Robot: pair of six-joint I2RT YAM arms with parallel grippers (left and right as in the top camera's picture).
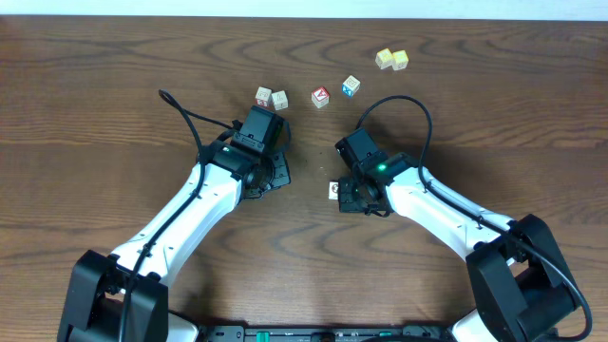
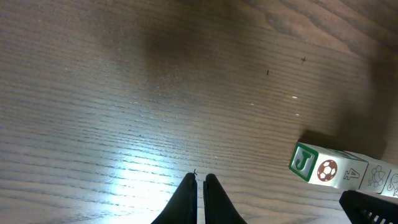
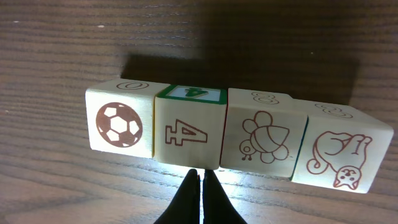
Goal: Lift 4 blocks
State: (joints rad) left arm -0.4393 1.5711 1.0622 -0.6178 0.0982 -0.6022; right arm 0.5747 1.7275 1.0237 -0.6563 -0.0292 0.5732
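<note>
The 4 blocks (image 3: 236,138) lie side by side in one row on the wooden table, with a football, a 4, a bee and a cat on their faces. My right gripper (image 3: 202,174) is shut, its tips at the row's near edge, at the seam after the 4 block, holding nothing. From overhead only the row's end (image 1: 334,191) shows beside the right gripper (image 1: 355,198). In the left wrist view the row (image 2: 329,171) shows a green J end face at lower right. My left gripper (image 2: 200,178) is shut and empty, left of the row, over bare wood (image 1: 281,176).
Two pale cubes (image 1: 271,98) sit beyond the left arm. A red-faced cube (image 1: 320,96) and a blue-faced cube (image 1: 351,85) lie further back. Two yellow cubes (image 1: 391,59) are at the far right.
</note>
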